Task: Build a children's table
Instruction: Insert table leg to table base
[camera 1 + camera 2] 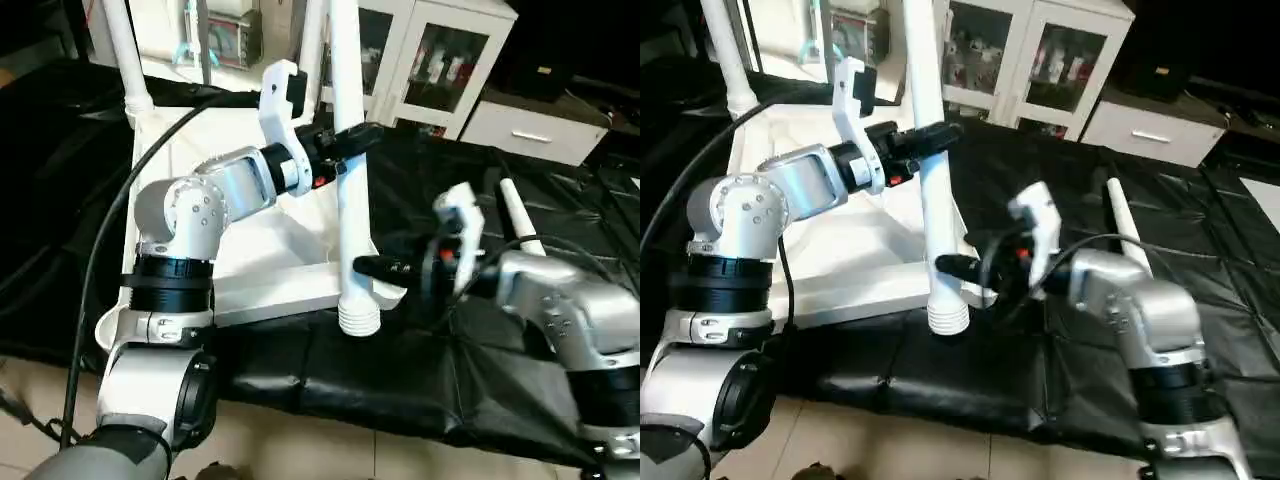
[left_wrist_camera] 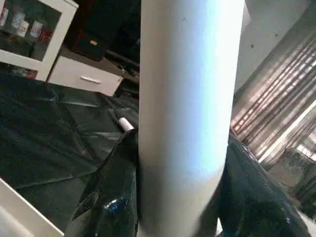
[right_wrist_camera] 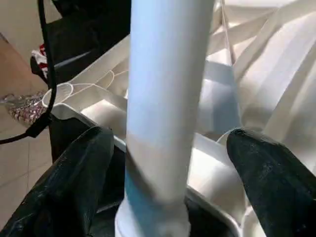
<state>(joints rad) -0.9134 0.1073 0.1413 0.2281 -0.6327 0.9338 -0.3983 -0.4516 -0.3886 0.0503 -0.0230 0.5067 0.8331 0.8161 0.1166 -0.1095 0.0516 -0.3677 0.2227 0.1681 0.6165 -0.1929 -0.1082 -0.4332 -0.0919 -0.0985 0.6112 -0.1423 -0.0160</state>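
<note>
Left eye view: left gripper (image 1: 352,140) clamps the long white tapered tube leg (image 1: 348,170) upright at the upturned white plastic tabletop's (image 1: 260,250) 5 o'clock corner; right gripper (image 1: 372,268) gapes around its ribbed end.

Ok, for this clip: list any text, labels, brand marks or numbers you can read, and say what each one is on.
None can be read.
Right gripper: small pale marks on its black body, too blurred to read.
Items behind the glass cabinet doors: coloured packaging, too small to make out.
Table leg held by the left gripper, and the table top: plain white, no markings seen.
</note>
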